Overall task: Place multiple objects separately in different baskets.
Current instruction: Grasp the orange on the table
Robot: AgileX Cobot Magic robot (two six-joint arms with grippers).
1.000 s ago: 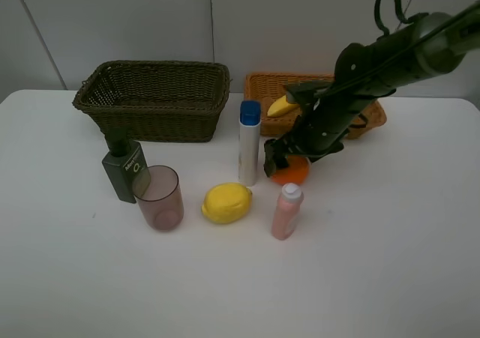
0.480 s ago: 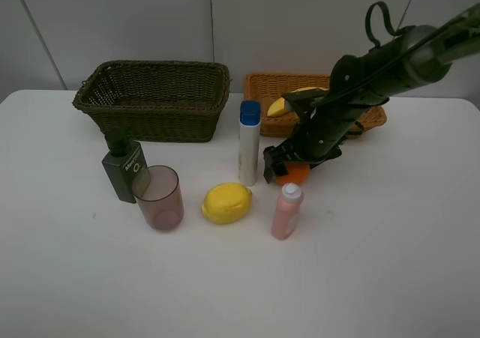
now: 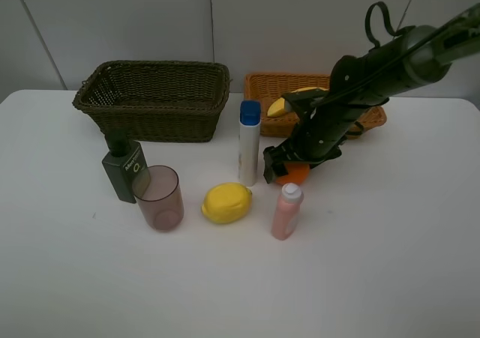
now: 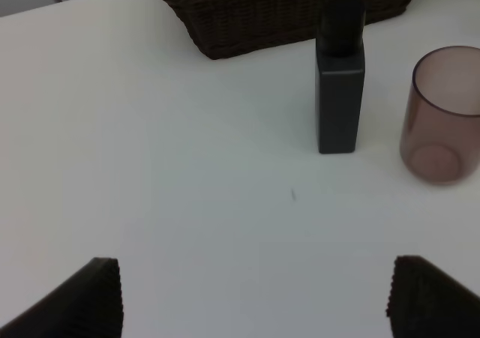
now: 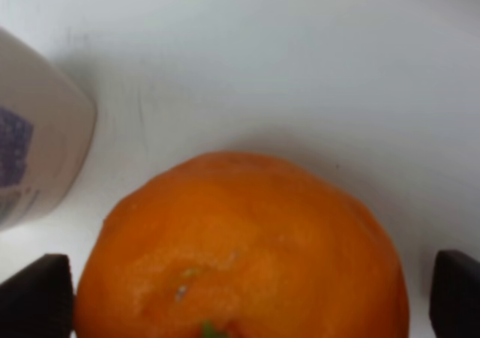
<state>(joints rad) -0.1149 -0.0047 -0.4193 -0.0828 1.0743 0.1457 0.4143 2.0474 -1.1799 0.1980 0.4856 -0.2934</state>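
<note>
Though lowered around the orange point(image 3: 298, 176) on the desk point(image 3: 375, 263), not clamped on it: right gripper point(image 5: 246, 299) with fingers apart, one at each side of the fruit. Just at 9 o'clock of the orange, tall white bottle point(image 3: 248, 147), blue-capped, upright; at 6 o'clock, small pink bottle point(image 3: 286, 212). At 12 o'clock, orange-tan basket point(image 3: 257, 92) holding the banana point(image 3: 281, 107). Toward 8 o'clock, lemon point(image 3: 226, 202); farther out, tumbler point(image 3: 159, 198) just beside pump bottle point(image 3: 124, 170), dark basket point(image 3: 150, 118) at 10 o'clock. Over bare desk, left gripper point(image 4: 255, 297) spread wide, holding nothing.
</note>
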